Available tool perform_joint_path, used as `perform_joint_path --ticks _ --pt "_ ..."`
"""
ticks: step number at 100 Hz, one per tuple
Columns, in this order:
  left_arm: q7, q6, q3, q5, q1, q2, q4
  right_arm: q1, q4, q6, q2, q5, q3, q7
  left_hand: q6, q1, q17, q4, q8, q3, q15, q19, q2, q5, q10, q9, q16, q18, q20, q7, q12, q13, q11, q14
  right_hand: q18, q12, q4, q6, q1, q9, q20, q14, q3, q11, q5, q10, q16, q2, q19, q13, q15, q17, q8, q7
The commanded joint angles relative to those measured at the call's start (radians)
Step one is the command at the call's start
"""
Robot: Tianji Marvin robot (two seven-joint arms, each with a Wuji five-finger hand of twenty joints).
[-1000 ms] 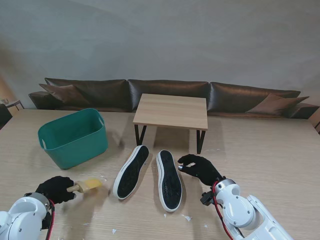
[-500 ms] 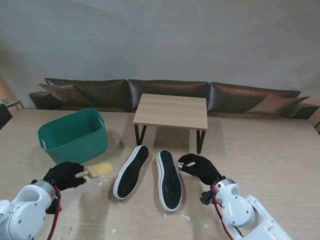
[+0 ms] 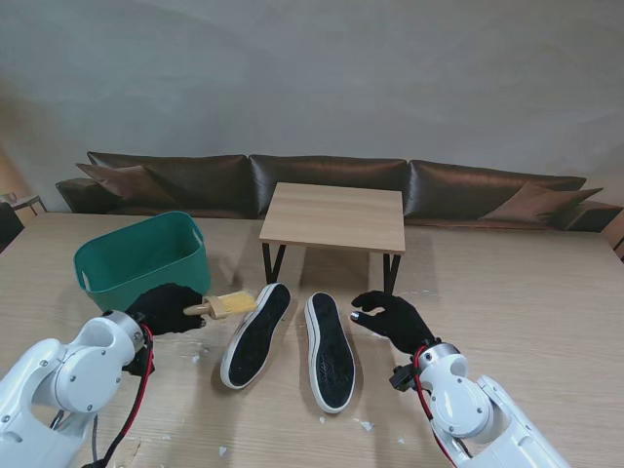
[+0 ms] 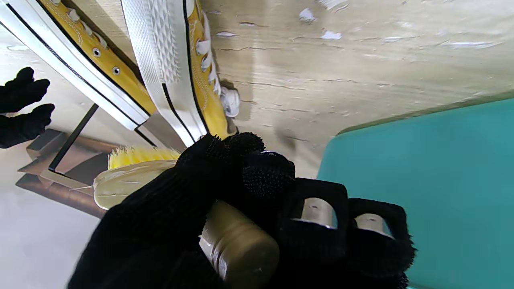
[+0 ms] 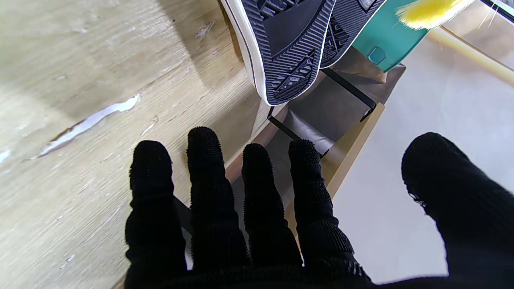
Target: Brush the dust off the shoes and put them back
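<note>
Beside the left black-soled yellow canvas shoe [image 3: 254, 333], the left hand [image 3: 168, 307] grips the yellow-bristled wooden brush [image 3: 227, 305], seemingly poised to begin sweeping; the right hand [image 3: 393, 318] hovers spread, holding nothing

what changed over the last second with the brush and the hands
The left hand, shut on the brush, carried it away from me and to the right, up to the left shoe. The right hand lifted slightly, open beside the right shoe. Both shoes and the green tub stayed put.

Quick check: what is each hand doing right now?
Left hand: shut on the brush.
Right hand: open, fingers apart, holding nothing.
</note>
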Motion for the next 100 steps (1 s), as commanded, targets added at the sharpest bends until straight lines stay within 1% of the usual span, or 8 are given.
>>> perform_joint_path --ticks 1,40,57,86,100 --pt "-0.017 -0.008 0.016 -0.013 -0.025 -0.005 0.015 0.001 -0.001 -0.002 -0.006 -0.001 -0.001 0.01 0.007 0.058 0.005 0.007 -0.002 0.03 0.077 0.08 0.072 0.007 0.039 0.063 0.003 -0.011 0.001 0.006 0.019 0.054 0.024 0.045 -0.004 -0.01 0.026 -0.005 0.0 0.002 -0.004 0.003 0.017 0.011 -0.03 0.008 0.008 0.021 0.034 0.017 0.004 -0.129 -0.015 0.012" --pt "-0.046 -0.059 0.155 -0.062 -0.206 0.002 0.159 -0.003 -0.006 0.003 -0.005 0.005 0.004 0.016 0.007 0.067 0.0 0.015 -0.004 0.01 0.067 0.073 0.078 0.004 0.043 0.062 0.001 -0.005 0.006 -0.003 0.018 0.053 0.011 0.052 -0.003 -0.01 0.026 -0.003 0.001 0.002 -0.003 0.006 0.018 0.011 -0.029 0.011 0.009 0.023 0.031 0.018 0.005 -0.129 -0.015 0.012" --pt "-0.074 -0.071 0.207 -0.081 -0.278 0.006 0.217 -0.004 -0.007 0.004 -0.004 0.008 0.006 0.022 0.007 0.07 -0.003 0.019 -0.006 0.001 0.065 0.071 0.082 0.003 0.044 0.062 0.001 -0.006 0.008 -0.006 0.019 0.053 0.007 0.052 -0.003 -0.01 0.026 -0.003 0.001 0.002 -0.002 0.005 0.017 0.011 -0.029 0.011 0.009 0.023 0.03 0.018 0.005 -0.129 -0.016 0.012" --pt "-0.084 -0.079 0.287 -0.128 -0.374 0.004 0.308 -0.003 -0.006 0.003 -0.003 0.012 0.007 0.029 0.008 0.076 -0.005 0.025 -0.009 -0.011 0.061 0.069 0.085 0.002 0.046 0.062 0.001 -0.007 0.011 -0.012 0.021 0.053 0.0 0.053 -0.003 -0.01 0.026 -0.003 0.002 0.003 -0.001 0.006 0.016 0.011 -0.028 0.009 0.009 0.024 0.028 0.019 0.005 -0.128 -0.016 0.012" --pt "-0.111 -0.075 0.323 -0.151 -0.41 0.007 0.338 -0.002 -0.005 0.005 -0.003 0.014 0.008 0.032 0.008 0.077 -0.006 0.026 -0.009 -0.017 0.06 0.067 0.086 0.001 0.045 0.062 0.001 -0.008 0.012 -0.014 0.022 0.053 -0.002 0.053 -0.003 -0.01 0.026 -0.002 0.002 0.004 0.001 0.005 0.015 0.011 -0.027 0.01 0.009 0.026 0.029 0.018 0.005 -0.127 -0.016 0.012"
